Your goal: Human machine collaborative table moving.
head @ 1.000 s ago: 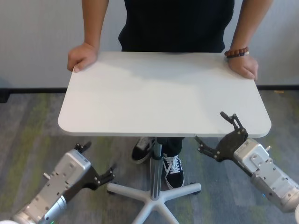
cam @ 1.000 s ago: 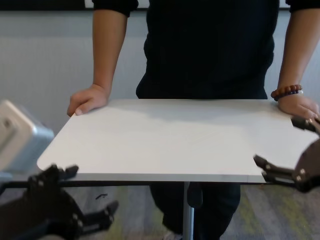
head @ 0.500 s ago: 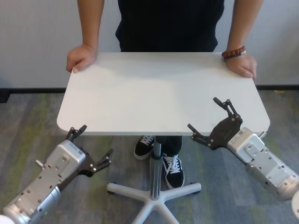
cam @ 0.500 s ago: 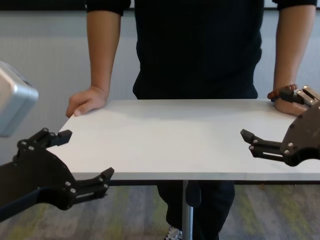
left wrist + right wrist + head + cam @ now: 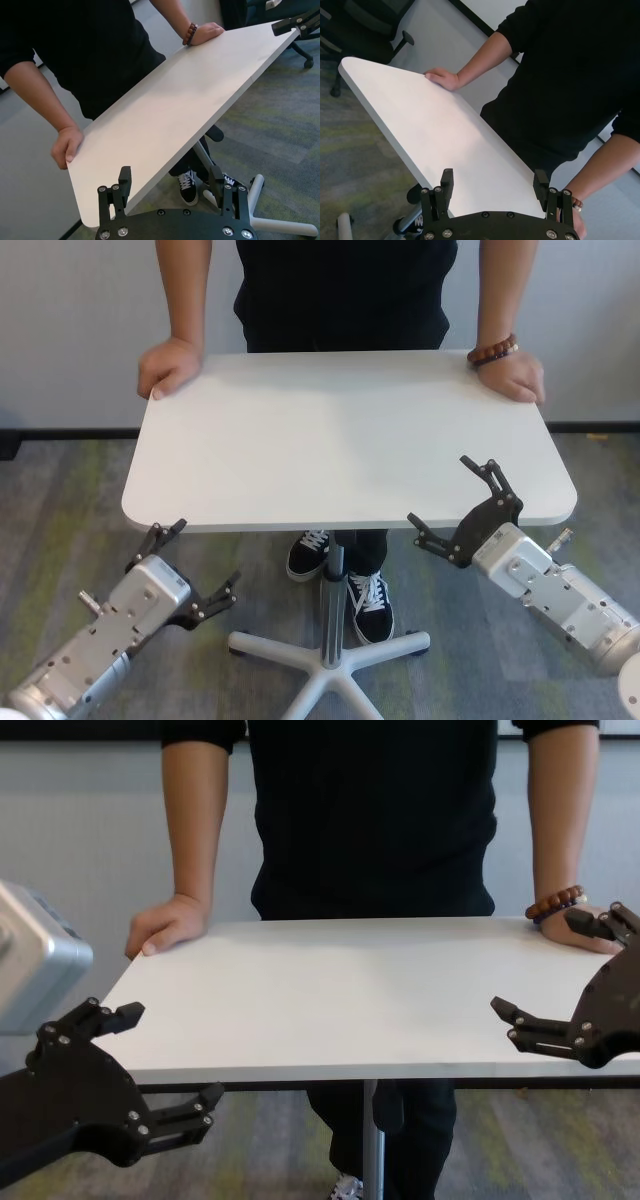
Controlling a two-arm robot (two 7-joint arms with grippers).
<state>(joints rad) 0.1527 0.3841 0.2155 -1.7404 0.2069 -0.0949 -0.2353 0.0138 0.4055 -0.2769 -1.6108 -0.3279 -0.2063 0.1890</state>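
The white table (image 5: 340, 435) stands between me and the human (image 5: 340, 285), who is in a black shirt. The human's hands (image 5: 168, 365) rest on its two far corners, a bead bracelet (image 5: 492, 349) on one wrist. My left gripper (image 5: 198, 558) is open at the near left corner, one finger above the edge and one below (image 5: 172, 1052). Open too, my right gripper (image 5: 445, 495) straddles the near edge by the right corner (image 5: 548, 963). Neither gripper is closed on the tabletop. Both wrist views show the white top (image 5: 180, 110) (image 5: 435, 135) ahead of spread jaws.
A slim grey leg (image 5: 336, 575) runs down to a white star base (image 5: 330, 652) on grey-green carpet. The person's black shoes (image 5: 370, 605) stand beside the leg. A white wall lies behind the person. A dark office chair (image 5: 365, 30) stands off to the side.
My left gripper has risen from below the tabletop to the near left corner. My right gripper has shifted slightly along the near right edge. The person and the table have shifted slightly left.
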